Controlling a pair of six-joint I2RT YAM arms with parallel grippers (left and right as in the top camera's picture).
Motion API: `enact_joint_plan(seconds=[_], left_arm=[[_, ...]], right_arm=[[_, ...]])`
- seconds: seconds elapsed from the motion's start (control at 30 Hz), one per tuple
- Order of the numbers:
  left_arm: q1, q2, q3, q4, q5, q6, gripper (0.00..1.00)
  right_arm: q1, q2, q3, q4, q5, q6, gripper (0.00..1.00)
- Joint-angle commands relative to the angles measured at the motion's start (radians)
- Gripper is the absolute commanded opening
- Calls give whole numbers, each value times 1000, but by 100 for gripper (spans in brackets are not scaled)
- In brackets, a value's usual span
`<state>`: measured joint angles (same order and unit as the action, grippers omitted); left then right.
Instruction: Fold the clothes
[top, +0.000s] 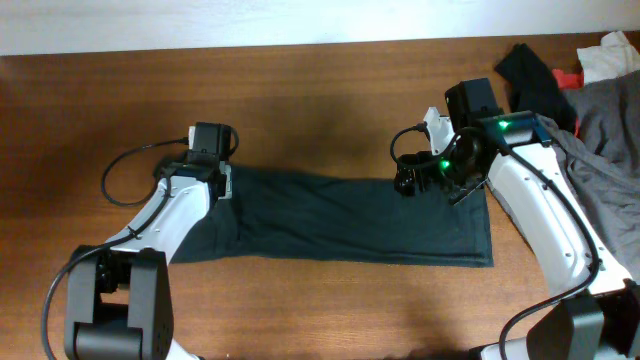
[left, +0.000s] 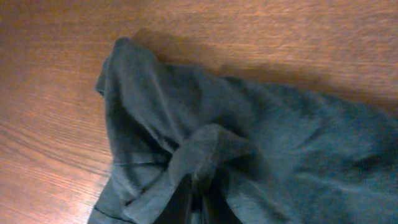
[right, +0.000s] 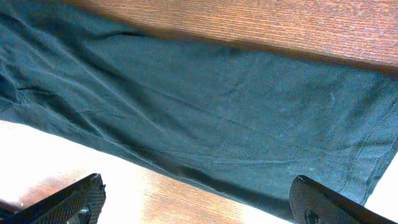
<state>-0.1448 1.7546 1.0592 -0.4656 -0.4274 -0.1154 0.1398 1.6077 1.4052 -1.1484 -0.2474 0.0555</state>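
Bunched dark fabric of the clothes (left: 205, 149) rises into the left claw (top: 222, 185), which is clamped on a fold at their left end. Over the right end the right claw (right: 198, 183) hangs with fingers wide apart, holding nothing. The clothes lie as a long strip across the middle of the table (top: 300, 90).

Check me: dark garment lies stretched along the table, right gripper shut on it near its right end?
Wrong on the grip. The right gripper is open, jaws wide apart above the garment near its right end, holding nothing; the right wrist view shows it. The garment does lie stretched along the table.
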Motion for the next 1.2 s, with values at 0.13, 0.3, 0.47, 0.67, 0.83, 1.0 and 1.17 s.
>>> enact_joint_plan(seconds=[0.13,0.3,0.47,0.67,0.83,1.0,1.17], left_arm=[[10,-16,16,-7,17,-8,25],[10,-6,10,-6,-16,-7,30],[10,-6,13,13,-100,-8,30],[9,-44,82,-34,-52,-59,30],[10,-118,159,-81,154,-108,30],[10,-121,161,-89,302,-157,30],[12,-119,161,-108,309,-190,30]], right_arm=[[-6,4,-5,3,17,0,99],[-6,4,-5,3,17,0,99],[-6,4,-5,3,17,0,99],[-31,2,2,-9,53,1,99],[-131,0,16,-53,13,3,99],[-202,1,1,-95,95,1,99],[-241,1,-61,-94,137,2,99]])
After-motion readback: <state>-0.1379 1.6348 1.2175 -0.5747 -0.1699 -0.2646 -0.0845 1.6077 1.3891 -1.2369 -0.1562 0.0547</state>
